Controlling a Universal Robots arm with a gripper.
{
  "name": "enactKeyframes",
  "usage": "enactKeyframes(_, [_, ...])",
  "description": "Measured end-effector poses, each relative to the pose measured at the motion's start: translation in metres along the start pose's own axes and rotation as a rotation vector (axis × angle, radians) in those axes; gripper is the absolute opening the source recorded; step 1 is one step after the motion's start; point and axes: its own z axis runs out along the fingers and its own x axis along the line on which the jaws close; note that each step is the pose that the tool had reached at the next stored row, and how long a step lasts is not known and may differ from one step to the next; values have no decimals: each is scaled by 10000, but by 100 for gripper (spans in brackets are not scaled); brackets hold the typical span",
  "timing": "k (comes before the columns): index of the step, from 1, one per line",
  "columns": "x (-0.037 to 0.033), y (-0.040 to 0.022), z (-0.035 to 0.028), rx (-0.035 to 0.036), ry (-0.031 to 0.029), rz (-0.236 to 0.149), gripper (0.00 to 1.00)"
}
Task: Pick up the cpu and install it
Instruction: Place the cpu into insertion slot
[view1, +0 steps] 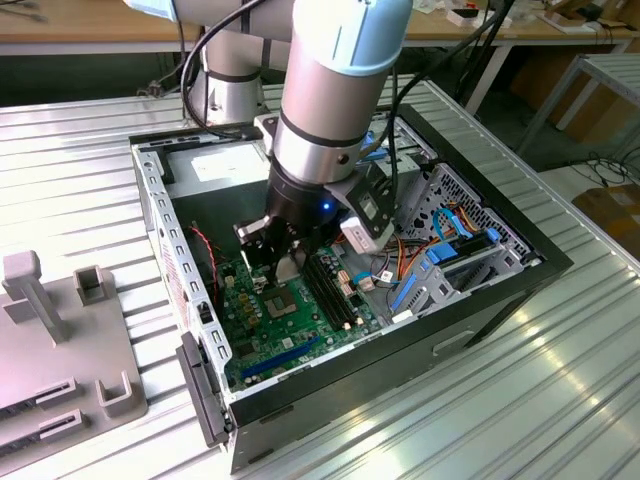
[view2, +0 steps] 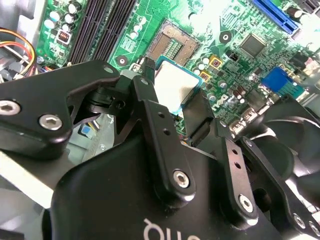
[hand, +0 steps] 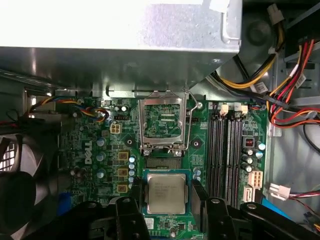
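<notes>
one cpu (hand: 165, 193) — between gripper (hand: 167, 190) jaws

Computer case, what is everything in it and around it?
computer case: one, black, open on the ribbed metal table
motherboard: one, green, inside the case
cpu socket: one, silver-framed, open, on the motherboard
memory slots: four, black, beside the socket
cpu: one, silvery, between the end effector's fingers, near the socket
fixture: one, grey, at the exterior view's left
arm: one, grey, reaching into the case
end effector: one, black, shut on the cpu
</notes>
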Motion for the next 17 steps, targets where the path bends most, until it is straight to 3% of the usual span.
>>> enactKeyframes(17, [-4,-2,334,2,3,2,48])
